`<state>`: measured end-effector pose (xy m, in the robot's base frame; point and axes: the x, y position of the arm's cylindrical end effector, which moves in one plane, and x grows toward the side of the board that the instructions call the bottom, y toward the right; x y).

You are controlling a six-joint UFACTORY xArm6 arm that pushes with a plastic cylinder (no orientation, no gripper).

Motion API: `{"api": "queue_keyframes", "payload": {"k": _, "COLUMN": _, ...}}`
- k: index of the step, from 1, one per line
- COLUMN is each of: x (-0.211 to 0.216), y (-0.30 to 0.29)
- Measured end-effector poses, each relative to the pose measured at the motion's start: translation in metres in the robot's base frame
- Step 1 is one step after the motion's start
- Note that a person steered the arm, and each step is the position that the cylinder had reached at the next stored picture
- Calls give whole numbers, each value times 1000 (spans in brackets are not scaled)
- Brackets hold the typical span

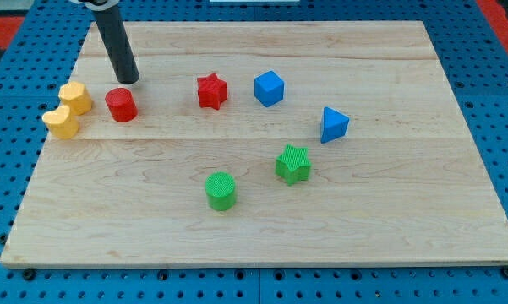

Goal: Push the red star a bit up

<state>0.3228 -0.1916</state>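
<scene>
The red star (211,90) lies on the wooden board (389,211) above the middle, just left of the blue cube (269,88). My tip (130,80) is on the board at the upper left, about a hundred pixels left of the red star and slightly higher. It stands just above the red cylinder (121,105), a small gap apart. The rod rises from the tip toward the view's top left.
Two yellow blocks (75,98) (62,122) sit at the left edge. A blue triangular block (333,125) is at the right. A green star (293,164) and a green cylinder (221,190) lie below the middle. Blue pegboard surrounds the board.
</scene>
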Motion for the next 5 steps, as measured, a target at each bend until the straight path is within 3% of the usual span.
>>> {"api": "queue_keyframes", "payload": {"k": 2, "x": -33, "y": -10}}
{"api": "queue_keyframes", "payload": {"k": 5, "x": -14, "y": 31}}
